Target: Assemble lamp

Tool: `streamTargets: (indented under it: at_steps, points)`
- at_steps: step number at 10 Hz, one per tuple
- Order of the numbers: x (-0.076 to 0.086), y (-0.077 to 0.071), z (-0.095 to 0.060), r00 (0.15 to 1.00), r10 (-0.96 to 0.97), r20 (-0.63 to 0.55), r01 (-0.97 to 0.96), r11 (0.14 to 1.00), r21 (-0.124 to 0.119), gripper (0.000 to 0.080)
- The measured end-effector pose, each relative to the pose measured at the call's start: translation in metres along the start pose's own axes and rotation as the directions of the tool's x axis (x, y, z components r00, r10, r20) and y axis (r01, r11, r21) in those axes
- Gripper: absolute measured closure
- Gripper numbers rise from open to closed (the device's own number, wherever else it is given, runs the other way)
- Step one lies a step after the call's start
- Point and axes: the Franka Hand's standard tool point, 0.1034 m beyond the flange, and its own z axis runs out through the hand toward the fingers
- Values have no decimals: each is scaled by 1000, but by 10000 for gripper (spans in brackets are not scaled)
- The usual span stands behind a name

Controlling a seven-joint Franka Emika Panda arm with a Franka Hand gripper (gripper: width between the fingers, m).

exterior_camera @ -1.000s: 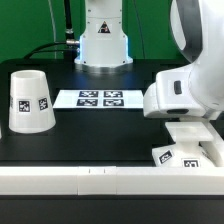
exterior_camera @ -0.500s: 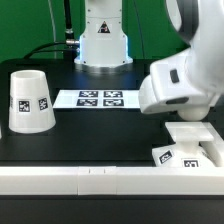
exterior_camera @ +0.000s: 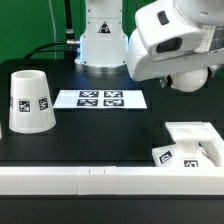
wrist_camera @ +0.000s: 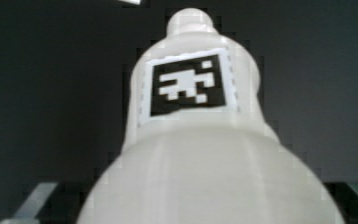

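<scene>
We see the white plastic round-headed bulb (wrist_camera: pixel 194 150) filling most of the wrist view. Its wide, smooth body is nearest the camera and its narrow rounded end points away against a dark background. A black-and-white square tag (wrist_camera: pixel 190 85) sits on the slimmer part. The claw (wrist_camera: pixel 194 198) grips the bulb: the wide body sits between the fingers (wrist_camera: pixel 30 205), which show only as dim grey edges on either side.

In the exterior view the white robot arm (exterior_camera: pixel 170 40) hangs high over the black counter (exterior_camera: pixel 100 140), toward the exterior view's right. The bulb shows there as a white rounded shape just below the claw, up at the arm's end, well clear of the surface.

The small white square stepped base (exterior_camera: pixel 190 145) lies on the counter near the front edge at the exterior view's right, with tags on its side. The large white tapered cup-like shade (exterior_camera: pixel 30 100) stands with its narrow end up at the exterior view's left, well apart from the base, with tags on its wall. Between them, further back, lies the flat white marker board (exterior_camera: pixel 100 98). A white ledge (exterior_camera: pixel 80 180) runs along the counter's front.
</scene>
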Motion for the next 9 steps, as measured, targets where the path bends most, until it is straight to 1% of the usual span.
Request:
streamTargets:
  at_steps: [1,2,3,4,6,7,8,9]
  points:
    - [7,1,-6,997,1,-81,-2,1000,-7,223]
    - [9,2,-7,984,3,-179,-7,1000,-19,223]
    - [8,5,-8,973,-11,-229,5,1000,-28,223]
    - [13,11,-19,951,-27,-309,16,999,-41,223]
    - [9,17,-43,912,-37,-408,16,998,-55,223]
    - [10,20,-58,879,-39,-475,11,998,-62,223]
    - [8,20,-67,852,-44,-522,8,997,-71,223]
    - [11,20,-75,825,-46,-564,4,997,-75,223]
